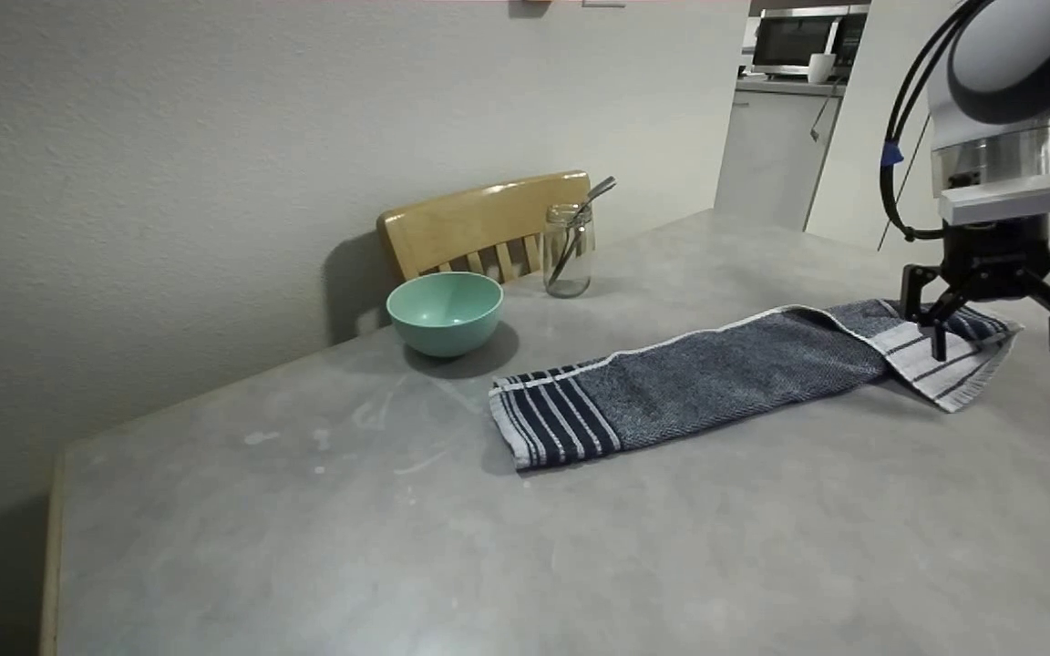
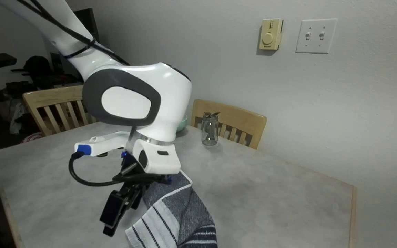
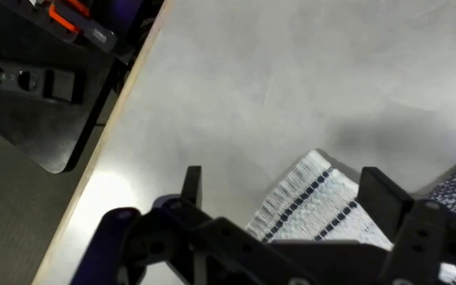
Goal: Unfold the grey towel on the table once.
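- One grey counter [image 1: 306,547] beside a white wall [image 1: 169,182].
- Bowl [image 1: 446,317] and jar [image 1: 568,260]: near chair [image 1: 488,217], apart from towel [image 1: 716,375].
- Jaws: spread, released, at towel's turned-over end.

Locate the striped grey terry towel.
In an exterior view, the towel stretches rightward from near the round teal bowl toward the black two-fingered gripper.

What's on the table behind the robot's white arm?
In an exterior view, a sliver of teal bowl and part of the grey towel peek past the arm; the bowl's bulk and towel's far end are covered.
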